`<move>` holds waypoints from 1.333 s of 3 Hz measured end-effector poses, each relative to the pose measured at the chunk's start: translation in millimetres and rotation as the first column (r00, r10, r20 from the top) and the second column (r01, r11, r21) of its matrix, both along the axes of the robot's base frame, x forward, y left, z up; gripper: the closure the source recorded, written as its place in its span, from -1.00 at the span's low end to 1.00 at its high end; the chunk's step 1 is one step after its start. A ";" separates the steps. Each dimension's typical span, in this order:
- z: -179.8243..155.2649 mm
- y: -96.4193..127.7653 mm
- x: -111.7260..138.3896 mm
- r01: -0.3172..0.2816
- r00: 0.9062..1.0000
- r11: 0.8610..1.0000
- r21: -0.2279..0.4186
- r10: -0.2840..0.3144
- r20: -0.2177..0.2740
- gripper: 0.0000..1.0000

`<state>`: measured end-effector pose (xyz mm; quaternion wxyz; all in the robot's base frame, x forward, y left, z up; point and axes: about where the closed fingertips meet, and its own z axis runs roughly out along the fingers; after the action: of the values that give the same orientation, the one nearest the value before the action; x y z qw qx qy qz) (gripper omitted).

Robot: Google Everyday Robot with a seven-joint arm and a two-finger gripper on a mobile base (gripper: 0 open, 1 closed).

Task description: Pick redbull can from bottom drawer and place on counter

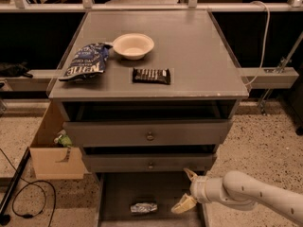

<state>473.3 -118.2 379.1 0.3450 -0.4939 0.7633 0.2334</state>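
The redbull can point(144, 207) lies on its side on the grey floor of the open bottom drawer point(118, 193), near the drawer's front. My gripper point(184, 189) is on a white arm that comes in from the lower right. It hangs open over the right part of the drawer, to the right of the can and apart from it. One fingertip point(191, 174) points up by the middle drawer's front; the other point(182, 205) is low in the drawer. The counter point(199, 46) above holds other items.
On the counter lie a blue chip bag point(85, 62), a cream bowl point(133, 45) and a dark candy bar point(151, 75). Two upper drawers with knobs point(150, 136) stand slightly open. A cardboard box point(51, 148) stands left of the cabinet, with cables on the floor.
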 end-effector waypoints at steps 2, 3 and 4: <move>-45.6 38.4 -25.9 -0.238 0.971 0.970 0.049 0.240 -0.020 -1.00; -52.5 47.7 -21.7 -0.247 0.968 0.967 0.060 0.249 -0.027 -1.00; -83.6 52.7 -31.0 -0.231 0.969 0.970 0.073 0.236 -0.067 -1.00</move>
<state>442.2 -65.4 295.5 0.3017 -0.5598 0.7043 0.3153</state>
